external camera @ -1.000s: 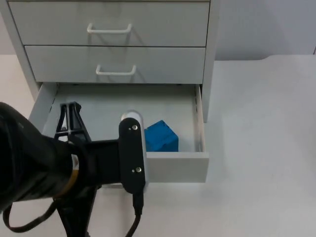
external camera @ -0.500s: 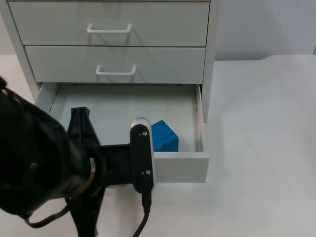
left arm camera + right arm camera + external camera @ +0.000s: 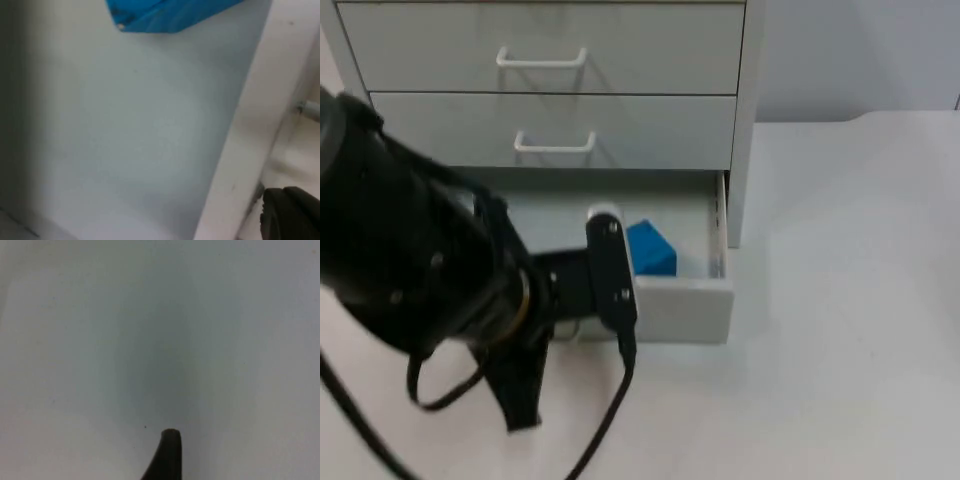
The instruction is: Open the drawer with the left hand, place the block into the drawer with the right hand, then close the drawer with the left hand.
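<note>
At the cabinet's foot, the bottom drawer (image 3: pixel 680 298) stands partly open, with bare white table top (image 3: pixel 840 300) to its right. My left arm (image 3: pixel 420 260) covers the drawer's left half. My left gripper (image 3: pixel 292 212) is at the drawer's front wall; it is shut. The blue block (image 3: pixel 651 250) lies inside near the front right corner, just beside my wrist. My right gripper (image 3: pixel 167 455) waits over plain table; its grip is unreadable.

A plain bright blue block (image 3: pixel 651 250) lies in a pale grey-white drawer (image 3: pixel 682 298), on a white table (image 3: pixel 840 300).
</note>
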